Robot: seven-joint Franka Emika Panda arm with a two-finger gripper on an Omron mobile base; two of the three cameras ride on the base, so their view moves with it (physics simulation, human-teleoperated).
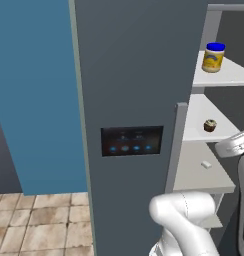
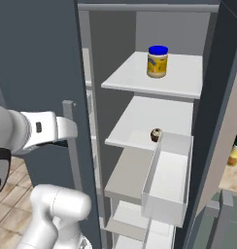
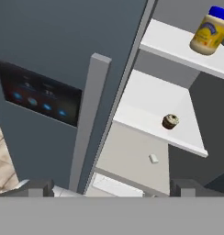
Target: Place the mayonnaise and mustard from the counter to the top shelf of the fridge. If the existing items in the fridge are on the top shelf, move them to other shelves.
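The mayonnaise stands upright on the top shelf of the open fridge. One shelf lower sits the brown cupcake, and the tiny white block lies on the third shelf. The mustard stands on the counter, seen past the fridge's right edge. My gripper hangs open and empty in front of the fridge, well back from the shelves and apart from every item.
The closed left fridge door carries a black panel with blue lights and a long grey handle near my hand. A white door bin juts out at the right of the shelves. Tiled floor lies lower left.
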